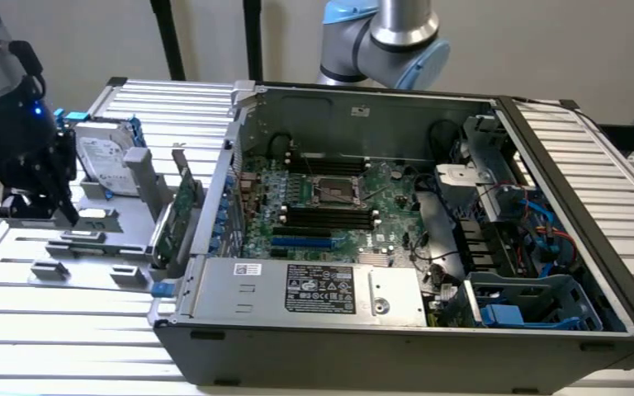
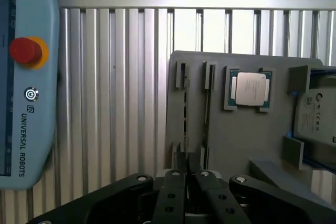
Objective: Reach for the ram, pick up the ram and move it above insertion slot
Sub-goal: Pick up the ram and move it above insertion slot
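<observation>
Gripping the ram point(image 2: 185, 108) by its near end, my hand point(image 2: 189, 178) is pinched almost shut on it. It stands on edge, held in the air above the grey tray point(image 2: 241, 145). Pick-up step, I judge; lifting calls for a straight pull.

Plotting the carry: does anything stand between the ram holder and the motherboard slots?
Yes. In the exterior view the upright green card and the case's side wall stand between the holder, where the tool hovers, and the black slots inside the case.
</observation>
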`<state>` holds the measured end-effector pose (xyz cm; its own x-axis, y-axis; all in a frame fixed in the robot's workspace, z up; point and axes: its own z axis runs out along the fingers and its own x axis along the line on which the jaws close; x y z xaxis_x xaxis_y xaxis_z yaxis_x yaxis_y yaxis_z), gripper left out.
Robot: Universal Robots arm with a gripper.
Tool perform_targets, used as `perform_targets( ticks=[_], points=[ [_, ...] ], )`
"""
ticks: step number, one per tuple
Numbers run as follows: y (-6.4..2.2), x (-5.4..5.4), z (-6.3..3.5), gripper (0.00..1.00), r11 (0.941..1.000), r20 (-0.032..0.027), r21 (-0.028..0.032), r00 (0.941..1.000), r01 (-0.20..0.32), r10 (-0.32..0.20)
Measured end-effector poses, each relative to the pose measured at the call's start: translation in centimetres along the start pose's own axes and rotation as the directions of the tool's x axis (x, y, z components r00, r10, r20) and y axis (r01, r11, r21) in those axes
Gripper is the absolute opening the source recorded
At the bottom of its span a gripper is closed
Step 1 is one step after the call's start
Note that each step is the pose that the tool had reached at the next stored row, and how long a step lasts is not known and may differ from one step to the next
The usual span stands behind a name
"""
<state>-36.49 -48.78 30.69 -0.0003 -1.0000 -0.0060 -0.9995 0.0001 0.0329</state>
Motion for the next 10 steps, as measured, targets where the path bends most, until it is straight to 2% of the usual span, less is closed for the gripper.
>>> perform_targets(
  ticks=[10],
  points=[
    [-1.66,0.0,-4.63,0.13,0.9999,0.0025,-0.0001,0.9999,0.014,-0.014]
  ],
)
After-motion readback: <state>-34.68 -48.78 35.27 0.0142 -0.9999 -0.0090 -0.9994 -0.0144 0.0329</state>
